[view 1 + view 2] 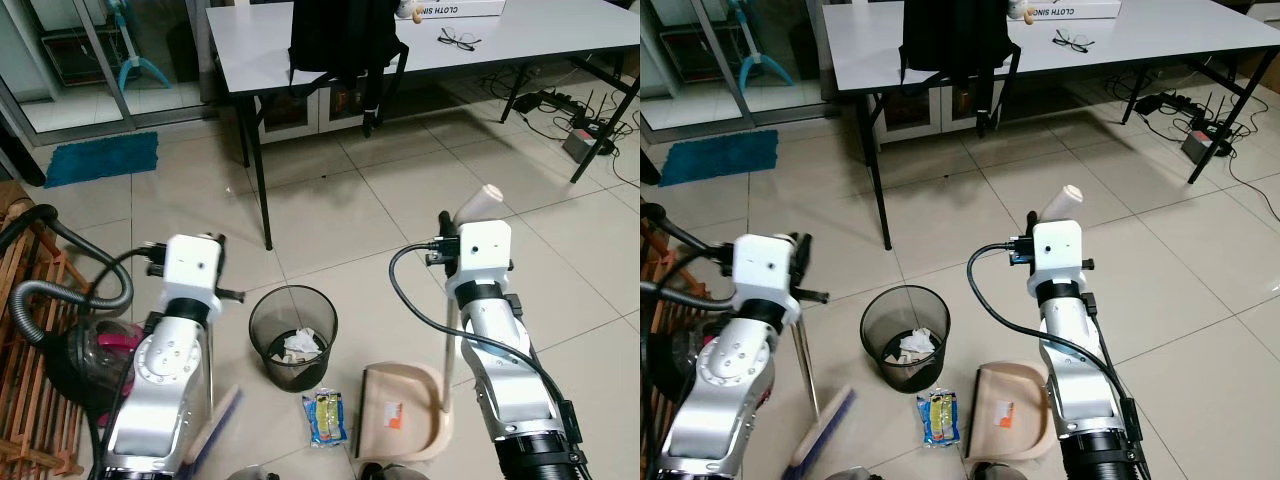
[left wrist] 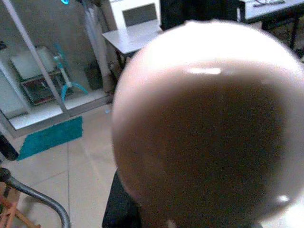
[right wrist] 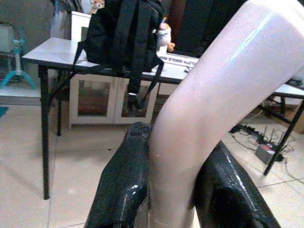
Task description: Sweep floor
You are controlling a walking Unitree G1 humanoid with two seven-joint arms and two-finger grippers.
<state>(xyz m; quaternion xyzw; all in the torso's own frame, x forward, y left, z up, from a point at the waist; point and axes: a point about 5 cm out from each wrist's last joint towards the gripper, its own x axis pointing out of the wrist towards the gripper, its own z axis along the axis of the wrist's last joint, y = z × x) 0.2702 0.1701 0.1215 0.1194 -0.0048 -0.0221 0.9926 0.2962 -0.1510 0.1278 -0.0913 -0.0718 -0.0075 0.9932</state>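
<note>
Between the two silver arms, the black wire-mesh waste bin (image 1: 292, 336) stands on the pale tiled floor (image 1: 330, 205), with a blue-and-yellow snack wrapper (image 1: 326, 417) just in front of it and the beige plastic dustpan (image 1: 402, 411) beside that. Open tiles lie beyond the bin up to the grey bench (image 1: 262, 45), whose black leg (image 1: 262, 190) stands behind the bin. A vacuum cleaner with grey hose (image 1: 62, 335) crowds the left side; black cables (image 1: 560, 105) clutter the far right.

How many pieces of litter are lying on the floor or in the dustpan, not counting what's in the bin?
2. A blue-and-yellow wrapper lies on the tiles between the bin and the dustpan; a small orange scrap sits in the dustpan. More may be hidden below the arms.
</note>
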